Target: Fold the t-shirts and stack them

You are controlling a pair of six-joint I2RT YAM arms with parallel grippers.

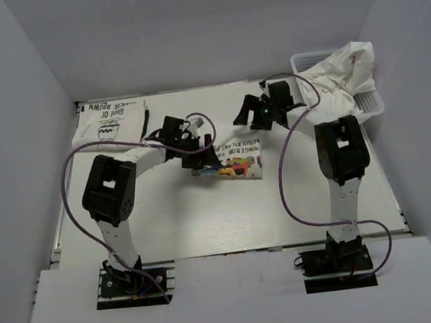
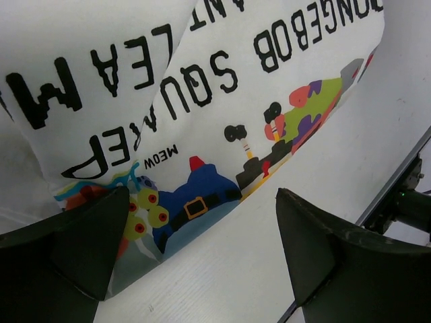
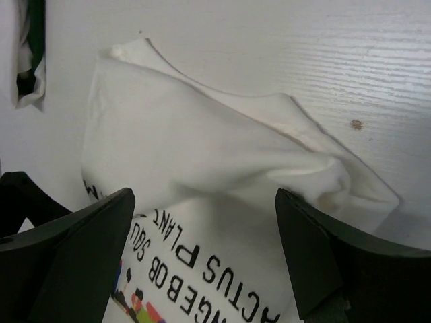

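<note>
A folded white t-shirt (image 1: 238,159) with black lettering and a colourful cartoon print lies mid-table. It fills the left wrist view (image 2: 222,81) and the right wrist view (image 3: 202,175). My left gripper (image 1: 203,153) is open at its left edge, with one finger (image 2: 81,242) over the printed corner and the other (image 2: 323,249) over bare table. My right gripper (image 1: 261,114) is open above its far edge, holding nothing. A second folded white t-shirt (image 1: 111,124) with black print lies at the far left. Crumpled white t-shirts (image 1: 342,79) hang over a basket.
A white plastic mesh basket (image 1: 371,103) stands at the far right corner under the crumpled shirts. Purple cables (image 1: 293,169) loop from both arms over the table. A dark strip (image 1: 144,123) lies beside the far-left folded shirt. The table's near edge (image 2: 397,168) shows in the left wrist view.
</note>
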